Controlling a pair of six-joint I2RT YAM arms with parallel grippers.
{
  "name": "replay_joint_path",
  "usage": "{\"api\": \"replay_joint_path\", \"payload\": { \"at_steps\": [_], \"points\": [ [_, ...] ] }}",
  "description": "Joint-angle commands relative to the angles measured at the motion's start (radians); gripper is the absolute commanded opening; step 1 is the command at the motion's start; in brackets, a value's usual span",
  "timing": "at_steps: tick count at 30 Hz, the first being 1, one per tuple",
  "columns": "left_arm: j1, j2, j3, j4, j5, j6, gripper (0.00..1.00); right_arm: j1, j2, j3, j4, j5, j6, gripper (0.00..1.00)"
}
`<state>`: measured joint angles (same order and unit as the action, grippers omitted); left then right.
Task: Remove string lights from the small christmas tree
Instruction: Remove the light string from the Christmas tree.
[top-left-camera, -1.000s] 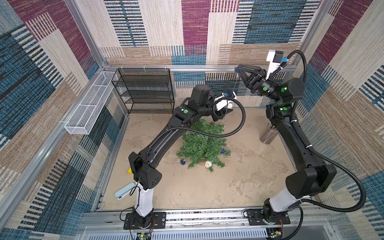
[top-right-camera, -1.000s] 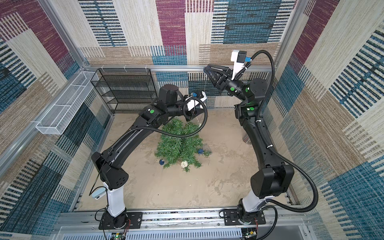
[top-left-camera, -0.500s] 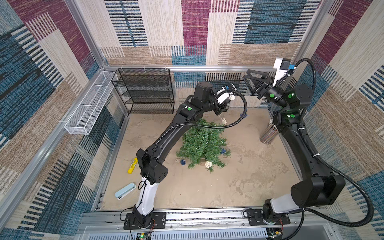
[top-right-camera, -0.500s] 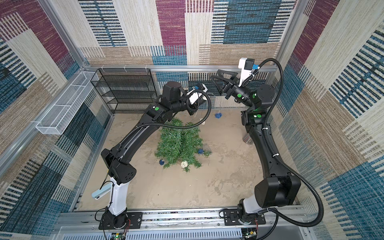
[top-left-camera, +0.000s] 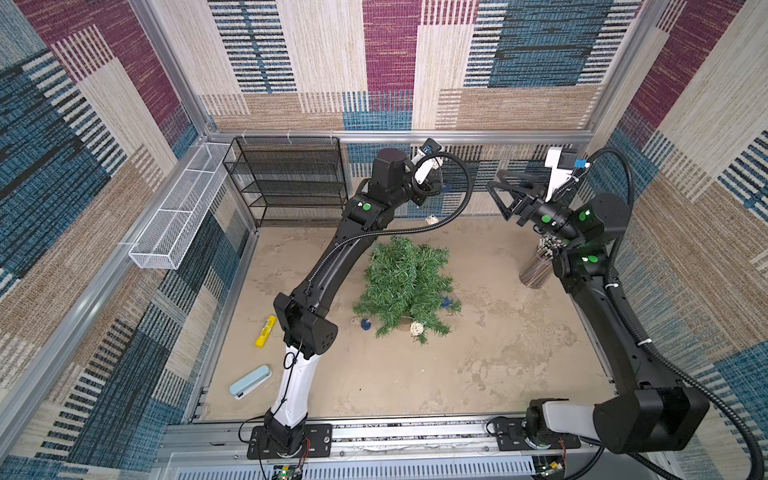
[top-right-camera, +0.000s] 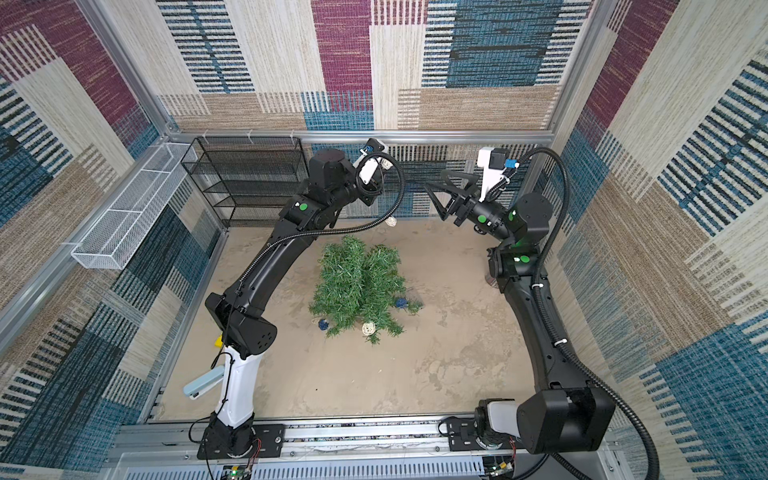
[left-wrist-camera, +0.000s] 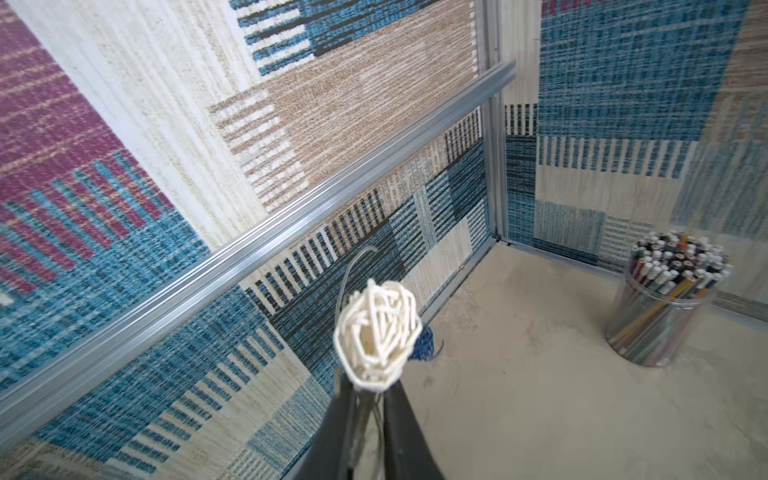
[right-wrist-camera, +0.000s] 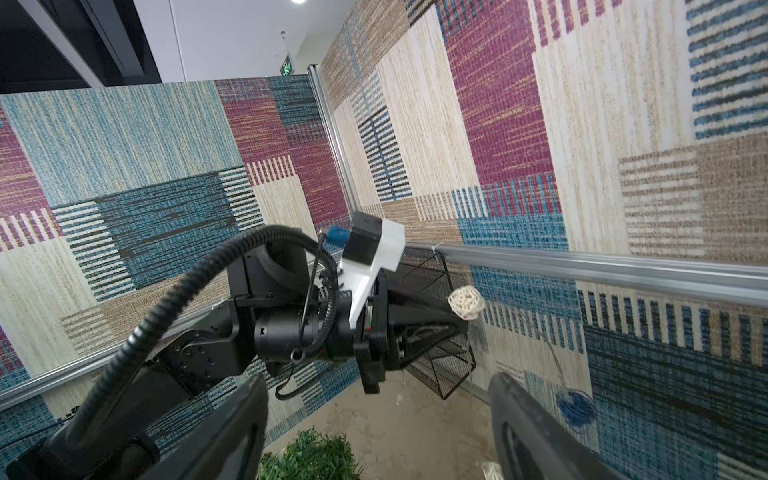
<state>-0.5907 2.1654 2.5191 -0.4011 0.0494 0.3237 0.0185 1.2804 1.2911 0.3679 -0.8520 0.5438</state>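
The small christmas tree stands mid-floor, and its top shows in the right wrist view. My left gripper is raised near the back wall, shut on the string lights' thin wire just under a cream ball. A blue ball and another cream ball dangle below on the wire. More balls lie at the tree's foot: blue, cream, blue. My right gripper hangs open and holds nothing, right of the left one.
A clear cup of coloured sticks stands at the back right by my right arm. A black mesh shelf is against the back wall and a white wire basket is on the left wall. A yellow tube and a pale blue case lie front left.
My left gripper has closed on the wire and lifted it up toward the back wall. My right gripper has opened and pulled away to the right.
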Motion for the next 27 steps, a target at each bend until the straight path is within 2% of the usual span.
{"api": "replay_joint_path", "payload": {
  "at_steps": [1,6,14,22,27],
  "points": [
    [0.02,-0.002,0.009,0.023,-0.052,-0.02,0.16,0.003,-0.032,-0.052,-0.052,0.008,-0.041,0.85],
    [0.064,-0.031,-0.004,0.0,-0.131,0.02,0.16,0.013,-0.08,-0.113,-0.152,0.019,-0.107,0.85],
    [0.165,-0.085,0.001,-0.068,-0.15,-0.008,0.16,0.043,-0.146,-0.14,-0.357,0.069,-0.244,0.85],
    [0.234,-0.15,0.001,-0.179,-0.245,0.013,0.16,0.049,-0.21,-0.175,-0.463,0.103,-0.297,0.85],
    [0.262,-0.227,-0.078,-0.225,-0.318,0.028,0.16,0.059,-0.241,-0.191,-0.511,0.127,-0.319,0.85]
  ]
}}
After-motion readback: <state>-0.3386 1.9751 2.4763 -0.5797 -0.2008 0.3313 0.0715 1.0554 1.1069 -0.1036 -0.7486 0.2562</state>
